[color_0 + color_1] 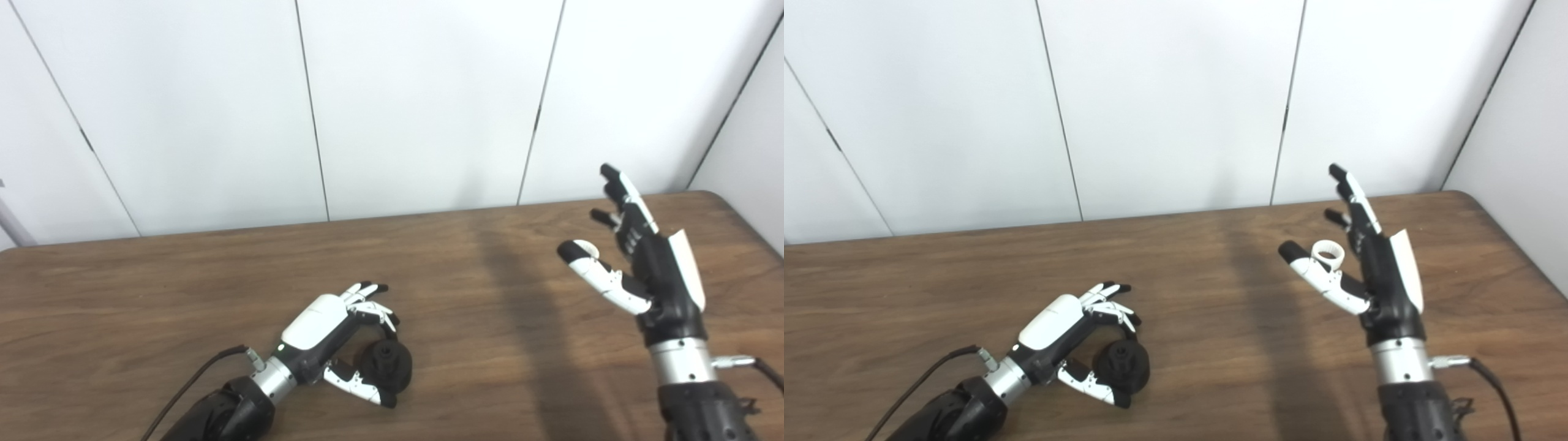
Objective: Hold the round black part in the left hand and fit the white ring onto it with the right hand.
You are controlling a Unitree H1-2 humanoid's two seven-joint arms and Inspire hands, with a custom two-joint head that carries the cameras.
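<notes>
**Gripping the black part, ring unheld**

Curling over the round black part (1123, 365), the left robot hand (1072, 334) has fingers and thumb closed around its matte, knobbly disc shape, low on the wood-grain brown tabletop (1213, 294). The right robot hand (1366, 269) is raised, fingers spread apart, holding nothing. The white ring (1328, 253), small and ridged, shows just behind its thumb; whether they touch is unclear. No readable writing shows.

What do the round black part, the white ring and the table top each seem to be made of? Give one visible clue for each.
Round black part: probably plastic, dull matt black, no glint. White ring: probably plastic, plain opaque white, ridged edge. Table: wood or wood-look laminate, brown streaky grain with a soft sheen.
</notes>
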